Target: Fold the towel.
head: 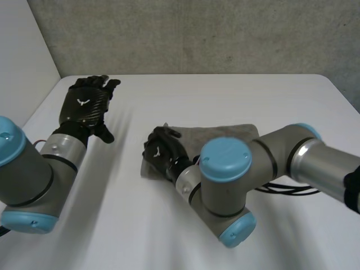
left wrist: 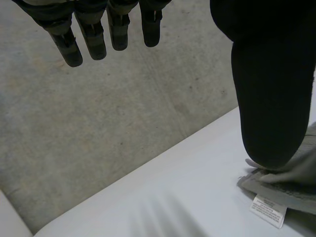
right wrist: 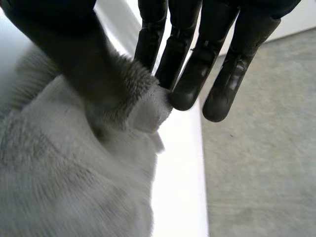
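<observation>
A grey towel point(head: 225, 135) lies folded in the middle of the white table point(head: 225, 95). My right hand point(head: 163, 152) moves above the table at the towel's left end. In the right wrist view the thumb point(right wrist: 74, 49) presses into a raised fold of the towel point(right wrist: 74, 173), and a nearly straight fingertip point(right wrist: 182, 94) touches that fold from the other side, so the fold sits pinched between them. My left hand point(head: 87, 104) hovers open over the table's far left, apart from the towel. Its fingers point(left wrist: 94, 34) are straight and hold nothing. Beside its thumb point(left wrist: 271, 98) lies the towel's corner point(left wrist: 291, 177) with a white label point(left wrist: 268, 210).
Bare tabletop point(head: 112, 214) spreads to the left of and in front of the towel. The table's far edge point(head: 191, 76) meets a grey wall point(head: 197, 34). My right arm point(head: 270, 163) stretches across the towel's near side.
</observation>
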Robot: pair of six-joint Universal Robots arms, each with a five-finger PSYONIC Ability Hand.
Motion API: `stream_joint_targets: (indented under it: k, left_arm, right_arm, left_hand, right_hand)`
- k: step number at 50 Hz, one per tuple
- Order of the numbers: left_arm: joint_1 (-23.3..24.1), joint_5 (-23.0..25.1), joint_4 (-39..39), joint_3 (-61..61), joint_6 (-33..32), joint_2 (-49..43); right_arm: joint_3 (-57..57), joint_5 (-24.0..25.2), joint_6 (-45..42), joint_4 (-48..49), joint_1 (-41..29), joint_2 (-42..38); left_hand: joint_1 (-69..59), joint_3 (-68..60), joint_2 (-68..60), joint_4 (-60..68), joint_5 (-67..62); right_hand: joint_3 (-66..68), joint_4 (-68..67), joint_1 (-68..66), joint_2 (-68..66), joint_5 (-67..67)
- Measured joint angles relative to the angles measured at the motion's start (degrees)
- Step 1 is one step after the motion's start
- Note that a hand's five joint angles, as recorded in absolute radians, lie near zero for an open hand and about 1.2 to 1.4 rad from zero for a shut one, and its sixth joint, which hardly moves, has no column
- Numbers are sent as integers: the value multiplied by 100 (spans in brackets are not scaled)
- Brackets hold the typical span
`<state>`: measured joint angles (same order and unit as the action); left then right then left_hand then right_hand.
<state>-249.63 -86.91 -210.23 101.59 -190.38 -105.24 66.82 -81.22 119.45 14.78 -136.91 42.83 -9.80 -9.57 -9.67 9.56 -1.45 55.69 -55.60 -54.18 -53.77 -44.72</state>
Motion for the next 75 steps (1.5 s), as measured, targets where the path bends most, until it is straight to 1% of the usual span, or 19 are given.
stream_joint_targets:
  k: [3,5,8,16,20,24,28,29,32,33,34,42,47,51,58,67,69,73,75]
  left_arm:
    - [135,0,2,-188,-3,-197]
    - [233,-1,4,-315,-4,-325]
    - [413,-2,14,-534,-6,-546]
    - [991,12,52,-1298,-12,-1342]
    - [1210,20,156,-1649,-25,-1713]
    - [1345,17,410,-1965,-49,-2086]
    - [1396,-9,759,-2198,-66,-2444]
    - [1399,-19,865,-2228,-68,-2536]
    - [1397,-34,1003,-2229,-70,-2644]
    - [1394,-39,1056,-2190,-70,-2669]
    - [1390,-43,1087,-2138,-69,-2671]
    - [1358,-53,1097,-1650,-48,-2132]
    - [1305,-81,1069,-1415,-29,-1409]
    - [1153,-225,1068,-1327,-19,-777]
    - [539,-637,1087,-1227,-2,57]
    - [109,-695,1088,-1098,3,300]
    - [107,-686,1081,-1091,5,281]
    - [147,-667,1046,-1110,32,147]
    - [190,-661,1036,-1143,76,46]
  right_arm:
    - [88,-12,108,35,-22,8]
    - [216,-62,283,45,9,149]
    - [540,-157,767,58,161,539]
    - [2050,-263,3143,-14,1287,1945]
    - [2705,-201,3882,-43,1833,2274]
    - [3151,-144,4101,-49,2278,2313]
    - [3336,-129,3940,-48,2562,2131]
    - [3338,-139,3815,-39,2618,2056]
    - [3293,-167,3561,-14,2676,1951]
    - [3240,-190,3374,7,2695,1906]
    - [3189,-215,3218,18,2700,1882]
    - [2638,-456,2042,51,2489,1823]
    - [2131,-480,978,51,1865,1690]
    - [1582,-310,-35,49,1129,1408]
    - [672,461,-1387,-9,137,645]
    - [53,1079,-1718,-321,-176,-200]
    - [23,1061,-1610,-377,-168,-213]
    - [102,800,-824,-436,-100,83]
    - [215,651,-277,-421,-46,306]
  left_hand:
    - [0,0,0,0,0]
    - [0,0,0,0,0]
    - [0,0,0,0,0]
    - [0,-6,0,8,0]
    - [0,-13,-7,14,0]
    - [-2,-13,-11,14,0]
    - [-11,-14,-13,14,0]
    - [-13,-14,-13,15,0]
    - [-16,-15,-14,15,0]
    - [-16,-15,-14,15,0]
    - [-18,-15,-14,15,0]
    - [-12,-15,-14,15,0]
    - [0,-13,-4,12,1]
    - [0,-2,-2,2,1]
    - [0,-1,-2,2,2]
    - [0,-2,-2,2,2]
    - [0,-2,-2,1,2]
    - [0,-1,-1,0,2]
    - [0,-1,-1,0,2]
  right_hand:
    - [-2867,2879,2808,2846,2925]
    - [-3863,3873,3753,3767,3978]
    - [-4132,4027,4049,3967,4116]
    - [-4132,4027,4060,3967,4116]
    - [-4132,4028,4081,3967,4116]
    - [-4058,3973,3978,3888,4023]
    - [-3050,3053,2792,2778,2822]
    - [-1759,1878,1614,1537,1635]
    - [359,-346,-483,-615,-399]
    - [1468,-1469,-1509,-1666,-1583]
    - [1938,-1942,-1887,-1999,-2026]
    - [2105,-2140,-2093,-2029,-2195]
    - [2106,-2140,-2176,-2086,-2244]
    - [2112,-2140,-2176,-2120,-2244]
    - [2125,-2141,-2176,-2133,-2244]
    - [2065,-2077,-2154,-2131,-2179]
    - [979,-983,-967,-919,-1028]
    - [-3047,2924,2985,3082,3004]
    - [-3963,3925,3844,3862,3984]
